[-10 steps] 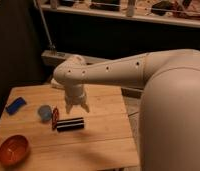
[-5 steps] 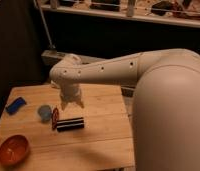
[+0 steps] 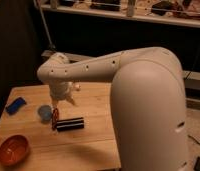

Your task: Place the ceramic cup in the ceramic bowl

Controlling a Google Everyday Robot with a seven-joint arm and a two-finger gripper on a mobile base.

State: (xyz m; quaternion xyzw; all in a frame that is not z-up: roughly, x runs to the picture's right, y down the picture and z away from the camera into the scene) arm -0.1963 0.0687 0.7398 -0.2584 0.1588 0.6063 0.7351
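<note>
The ceramic cup [image 3: 44,112] is small and blue-grey and stands upright on the wooden table [image 3: 93,145], left of centre. The ceramic bowl [image 3: 13,149] is orange-brown and sits at the table's front left corner, empty. My gripper [image 3: 62,101] points down from the white arm, just right of the cup and slightly behind it, above the table. Its fingers are spread open and hold nothing.
A black cylinder [image 3: 70,124] with a red end [image 3: 55,119] lies on its side just right of the cup, under the gripper. A blue flat object [image 3: 15,105] lies at the table's left edge. Dark shelving [image 3: 118,30] stands behind the table.
My arm has swung left, bringing the gripper closer to the cup. The cup, the bowl and the cylinder have not moved.
</note>
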